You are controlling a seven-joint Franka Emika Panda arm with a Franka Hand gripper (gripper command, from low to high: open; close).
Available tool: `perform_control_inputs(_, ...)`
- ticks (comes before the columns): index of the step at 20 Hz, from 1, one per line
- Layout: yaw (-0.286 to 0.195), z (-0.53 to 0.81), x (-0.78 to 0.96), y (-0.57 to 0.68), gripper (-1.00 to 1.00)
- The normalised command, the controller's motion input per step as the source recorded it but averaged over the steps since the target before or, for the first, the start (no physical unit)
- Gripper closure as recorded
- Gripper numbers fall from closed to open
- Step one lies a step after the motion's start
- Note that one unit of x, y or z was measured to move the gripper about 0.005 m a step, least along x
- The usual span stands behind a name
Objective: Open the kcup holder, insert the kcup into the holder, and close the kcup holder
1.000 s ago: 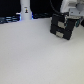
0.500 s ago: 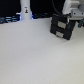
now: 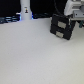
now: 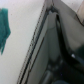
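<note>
The kcup holder (image 3: 62,26) is a black box with two grey front panels, standing tilted at the far right of the white table in the exterior view. The white arm comes down right behind it, and its gripper (image 3: 75,20) sits at the holder's upper edge, too blurred to show how the fingers stand. The wrist view is mostly white surface and a pale grey structure with dark edges (image 4: 55,50), seen very close. Beside it, over the white surface, is the gripper's own blurred teal-green finger. The exterior view shows no kcup.
A tall white bottle-shaped object (image 3: 25,9) with a dark mark stands at the back on the exterior view's left. Dark items (image 3: 7,20) line the table's back edge. The white tabletop (image 3: 35,57) stretches in front of the holder.
</note>
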Motion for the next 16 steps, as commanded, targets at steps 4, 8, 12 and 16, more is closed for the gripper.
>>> perform_control_inputs(4, 0.052, 0.12, -0.1, 0.36, -1.0)
perform_control_inputs(8, 0.054, 0.04, -0.05, 0.38, -1.0)
perform_control_inputs(12, 0.012, 0.03, -0.01, 0.16, -1.0)
perform_control_inputs(16, -0.008, 0.26, 0.0, 0.07, -1.0)
